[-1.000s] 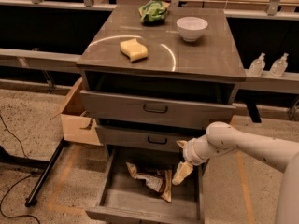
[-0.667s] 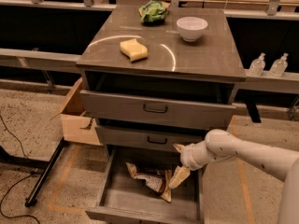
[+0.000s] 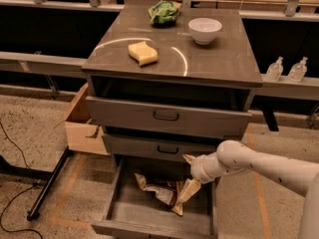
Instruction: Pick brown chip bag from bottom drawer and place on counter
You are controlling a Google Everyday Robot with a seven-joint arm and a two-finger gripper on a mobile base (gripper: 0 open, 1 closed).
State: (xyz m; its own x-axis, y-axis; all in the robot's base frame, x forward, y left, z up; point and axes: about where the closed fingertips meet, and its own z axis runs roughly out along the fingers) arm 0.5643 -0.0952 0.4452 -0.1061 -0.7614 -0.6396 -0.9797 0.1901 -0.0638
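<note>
Gripper (image 3: 186, 180) down in the bottom drawer (image 3: 149, 228), jaws spread wide and gripping nothing, the lower one at the right end of the bag (image 3: 158, 189), which lies crumpled on the drawer floor. Best bet: straddle a firm fold, squeeze, then lift clear of the middle drawer (image 3: 149, 144) before heading for the counter (image 3: 219, 59)

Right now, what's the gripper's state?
Gripper: open, inside the bottom drawer, at the right end of the brown chip bag, not gripping it.
</note>
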